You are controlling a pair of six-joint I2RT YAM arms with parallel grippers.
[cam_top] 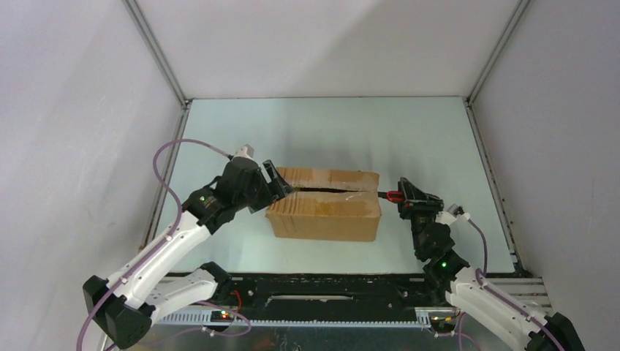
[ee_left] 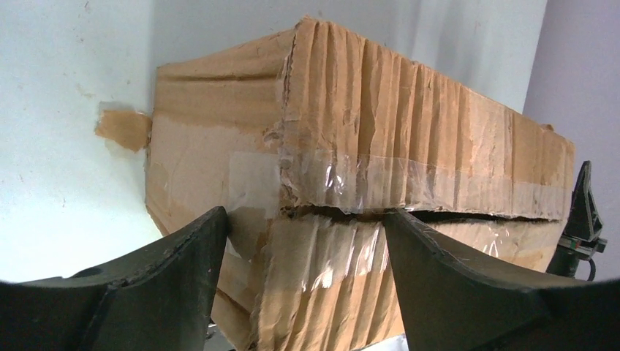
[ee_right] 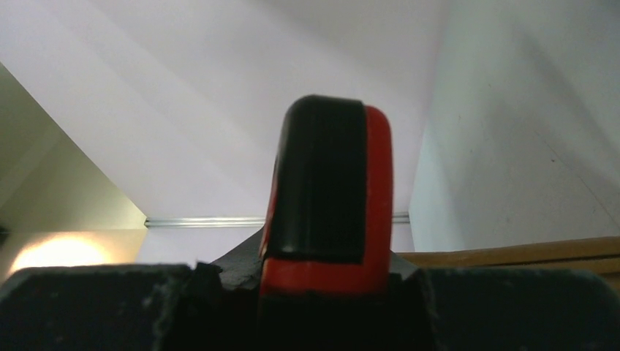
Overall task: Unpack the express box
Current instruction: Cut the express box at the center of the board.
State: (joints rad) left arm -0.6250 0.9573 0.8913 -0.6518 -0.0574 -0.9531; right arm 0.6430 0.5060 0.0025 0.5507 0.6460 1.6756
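The express box is a brown cardboard carton lying on the table, its top seam split open along the middle. In the left wrist view the box shows torn clear tape over the slit. My left gripper is open at the box's left end, its fingers straddling the near top flap's corner. My right gripper is shut on the red-handled utility knife, held at the box's right end by the seam. The knife points toward the slit.
White enclosure walls and metal frame rails surround the pale table. A scrap of brown tape sticks out from the box's left end. The arm bases and a black rail sit at the near edge.
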